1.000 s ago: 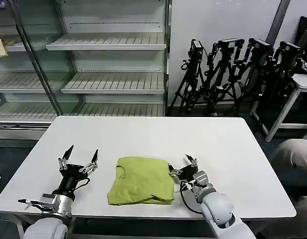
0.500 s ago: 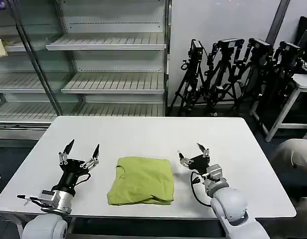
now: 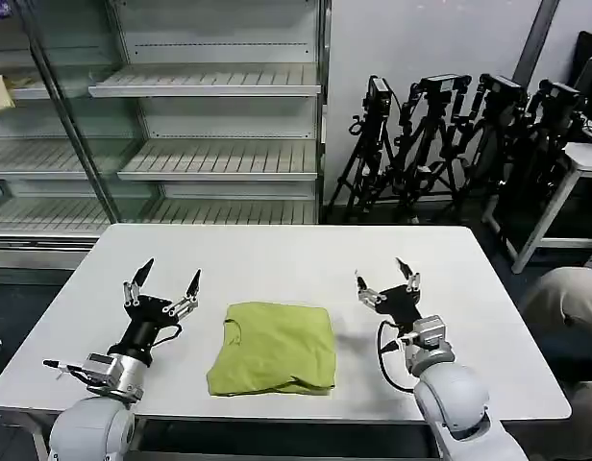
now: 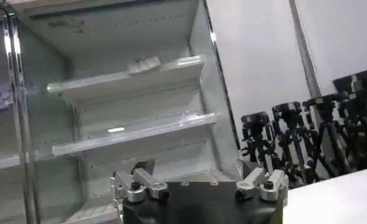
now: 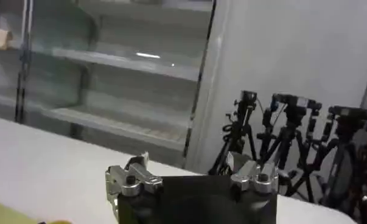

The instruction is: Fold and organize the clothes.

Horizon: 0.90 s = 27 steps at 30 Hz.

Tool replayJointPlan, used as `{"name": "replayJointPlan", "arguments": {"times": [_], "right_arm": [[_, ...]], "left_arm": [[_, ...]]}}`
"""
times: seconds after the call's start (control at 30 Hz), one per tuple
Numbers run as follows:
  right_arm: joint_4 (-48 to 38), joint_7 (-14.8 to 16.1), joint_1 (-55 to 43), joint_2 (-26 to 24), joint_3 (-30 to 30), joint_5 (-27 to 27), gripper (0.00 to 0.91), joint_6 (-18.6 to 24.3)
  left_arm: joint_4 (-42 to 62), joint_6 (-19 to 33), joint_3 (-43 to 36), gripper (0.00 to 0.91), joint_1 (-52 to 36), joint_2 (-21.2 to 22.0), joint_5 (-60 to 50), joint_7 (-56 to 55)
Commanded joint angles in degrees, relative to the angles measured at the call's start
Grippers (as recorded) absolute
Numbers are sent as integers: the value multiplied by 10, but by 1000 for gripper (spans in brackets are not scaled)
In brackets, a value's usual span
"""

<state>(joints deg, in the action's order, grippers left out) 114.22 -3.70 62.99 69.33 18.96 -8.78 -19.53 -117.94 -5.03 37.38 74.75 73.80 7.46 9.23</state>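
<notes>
White table (image 3: 277, 254) in front of empty metal shelves (image 3: 209, 158), tripods (image 3: 450, 134) against the wall at right rear. Folded T-shirt (image 3: 274, 348) lies flat on the table near the front edge, roughly centred, a neat rectangle with the neck opening on its left side; lettering can't be made out, probably folded inside. Small strip of the same yellow-green shows at the corner of the right wrist view.

Left gripper (image 3: 166, 281) sits to the left of the T-shirt, raised off the table, tips pointing up and away, jaws spread wide, nothing between them. Right gripper (image 3: 387, 278) is just right of the T-shirt's far corner, also lifted, tips up, jaws wide apart and empty. Neither touches the fabric.

Left wrist view: finger bases against shelves and tripods. Right wrist view: the same, with table surface below.
</notes>
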Motion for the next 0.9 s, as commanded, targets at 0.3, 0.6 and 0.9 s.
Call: {"name": "replayJointPlan", "arguments": {"times": [0.3,0.6,0.9], "right_arm": [[13,-18,14,-15,22,-5,907,36],[12,-15,13,-21,27,8,907,43],[11,-3,21,-10,31,16,907,52]], "left_arm": [[-8,-13,-3,907,-10,13,-7,-13],[12,-12,-31,907,-42,14,-47,-38],[39,32,-31,907,-41,21,-22,-1]]}}
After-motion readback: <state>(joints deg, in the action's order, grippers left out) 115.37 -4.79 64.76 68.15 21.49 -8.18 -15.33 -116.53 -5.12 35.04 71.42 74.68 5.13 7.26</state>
